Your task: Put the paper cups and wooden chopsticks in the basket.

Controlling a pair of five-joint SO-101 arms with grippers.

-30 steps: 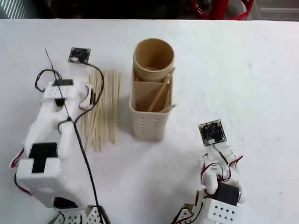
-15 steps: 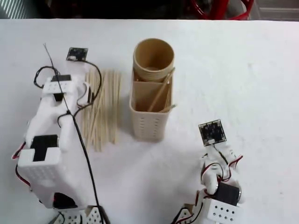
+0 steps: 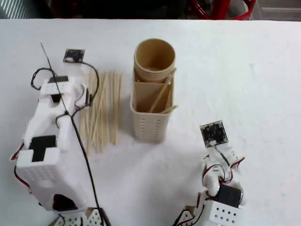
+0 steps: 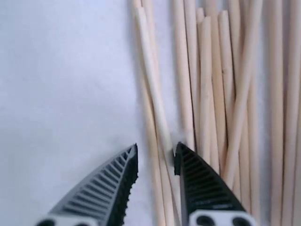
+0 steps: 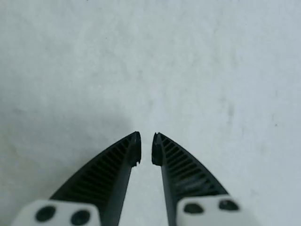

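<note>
Several loose wooden chopsticks (image 3: 101, 110) lie side by side on the white table, left of the beige basket (image 3: 149, 123). A stack of paper cups (image 3: 154, 57) stands in the basket's far compartment, and a few chopsticks (image 3: 162, 92) lean in the near one. My left arm (image 3: 49, 122) hangs over the left edge of the pile. My left gripper (image 4: 156, 153) is open just above the outermost chopsticks (image 4: 153, 99), its fingers either side of them. At the front right of the table, my right gripper (image 5: 146, 143) is shut over bare table with nothing in it.
The right arm (image 3: 218, 188) sits folded at the front right, apart from the basket. Black cables (image 3: 80, 136) trail over the left arm. Dark floor and a red frame (image 3: 216, 9) lie beyond the table's far edge.
My left arm has shifted left and slightly toward the far side, uncovering more of the chopstick pile. The right arm, basket and cups have not moved.
</note>
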